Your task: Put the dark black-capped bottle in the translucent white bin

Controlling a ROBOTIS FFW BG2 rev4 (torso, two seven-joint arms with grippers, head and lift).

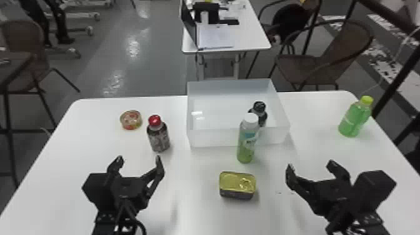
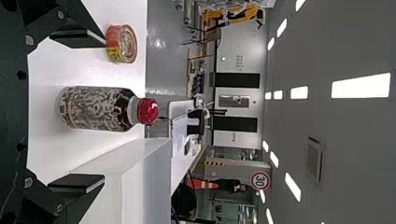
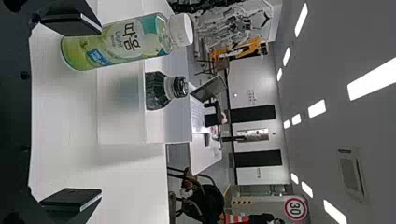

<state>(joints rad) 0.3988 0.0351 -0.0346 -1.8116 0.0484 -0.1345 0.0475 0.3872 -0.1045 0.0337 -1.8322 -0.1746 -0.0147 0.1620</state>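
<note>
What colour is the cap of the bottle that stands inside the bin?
Black; the cap shows best in the right wrist view.

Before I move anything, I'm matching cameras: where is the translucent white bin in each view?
Head view: bin near centre, toward the table's far edge.
Left wrist view: bin beside the red-capped bottle.
Right wrist view: bin behind the white-capped bottle.
Shared landmark: white table beyond.

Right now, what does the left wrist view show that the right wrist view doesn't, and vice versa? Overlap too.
Left wrist view: red-capped bottle, upright, and the small round tin.
Right wrist view: black-capped bottle inside the bin, and the white-capped bottle standing outside it.
Both: part of the translucent white bin, the white table, the round red-rimmed sign in the background, and that arm's own jaws, apart.
</note>
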